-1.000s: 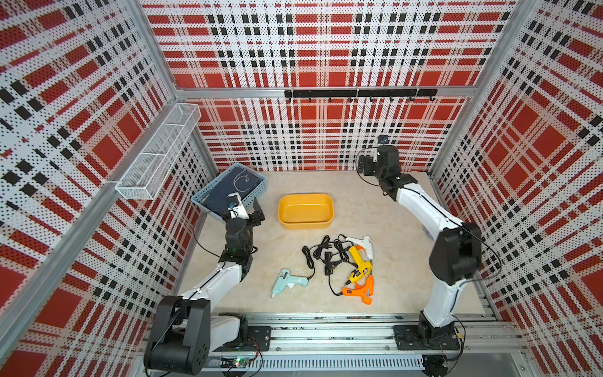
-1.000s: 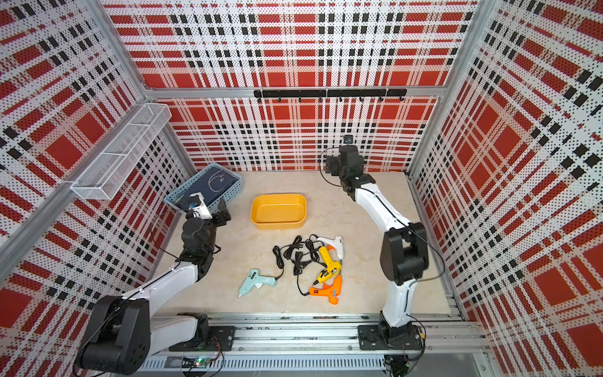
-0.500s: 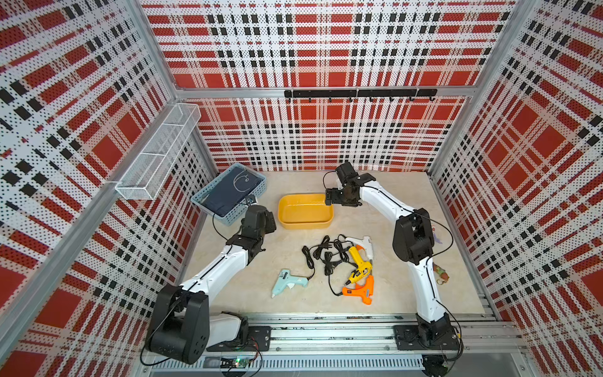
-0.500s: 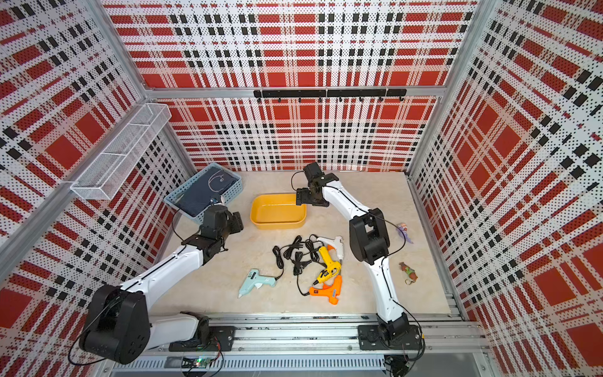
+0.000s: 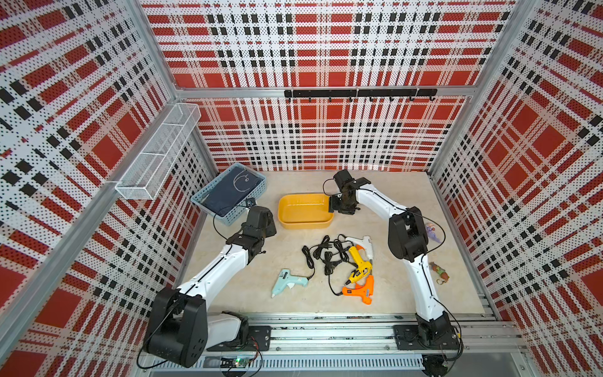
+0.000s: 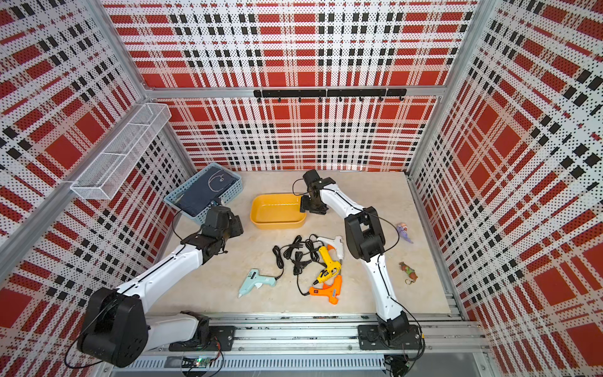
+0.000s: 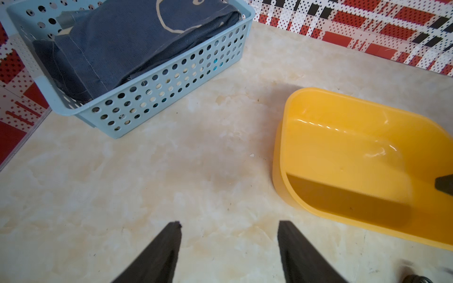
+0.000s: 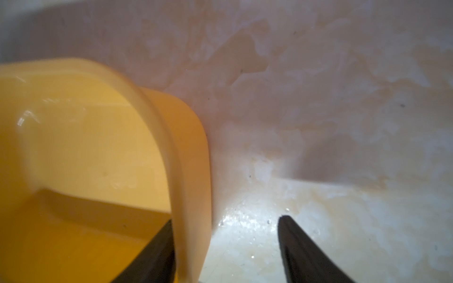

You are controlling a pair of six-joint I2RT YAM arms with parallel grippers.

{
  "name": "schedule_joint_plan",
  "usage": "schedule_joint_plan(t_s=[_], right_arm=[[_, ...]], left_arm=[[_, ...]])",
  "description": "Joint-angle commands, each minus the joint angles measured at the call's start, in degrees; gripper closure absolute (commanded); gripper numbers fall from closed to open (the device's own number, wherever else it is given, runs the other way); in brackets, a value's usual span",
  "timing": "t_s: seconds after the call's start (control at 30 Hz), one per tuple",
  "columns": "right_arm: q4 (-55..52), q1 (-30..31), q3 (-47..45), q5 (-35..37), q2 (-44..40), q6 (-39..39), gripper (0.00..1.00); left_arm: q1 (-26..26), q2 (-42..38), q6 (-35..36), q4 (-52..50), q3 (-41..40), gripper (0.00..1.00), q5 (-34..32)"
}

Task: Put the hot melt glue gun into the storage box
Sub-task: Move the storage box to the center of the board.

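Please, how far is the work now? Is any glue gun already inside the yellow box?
Done: nothing yet; the storage box is empty. In hand: the right end effector straddles the box's end wall, jaws apart; the left end effector hangs open over bare table nearby. Left: the white gun, yellow gun, orange gun and pale blue gun all lie on the table.

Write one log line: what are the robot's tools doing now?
left tool: open, empty, above beige table | right tool: open, astride wall of shallow mustard-yellow plastic storage box | hot melt glue guns: on table
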Motion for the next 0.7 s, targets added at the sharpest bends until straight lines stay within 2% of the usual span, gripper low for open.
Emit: schedule_joint_plan(t_s=[0.0, 0.07, 0.17, 0.37, 0.67], right_arm=[[-2.04, 1.27, 2.75, 0.73, 1.57, -2.06, 0.48], [-2.52, 1.46, 2.84, 1.96, 1.52, -2.32, 0.63], [-3.28, 1.38, 2.37, 4.71, 0.44, -3.31, 0.75], [-4.87, -0.09, 0.35, 9.44, -2.21, -7.24, 0.77], [-4.43, -3.44, -3.74, 11.12, -4.39, -11.1, 0.8]], left_arm=[[-0.42, -1.6, -1.27, -1.87, 1.28, 0.37, -0.17], [-0.46, -1.38, -1.71, -2.32, 1.06, 0.39, 0.56], [-0.94, -1.36, -2.26, -3.41, 0.98, 0.4, 1.48], [-3.43, -2.41, -3.6, -7.56, -0.15, 0.4, 3.41], [-8.52, -5.97, -8.29, -13.24, -3.72, 0.4, 6.33]])
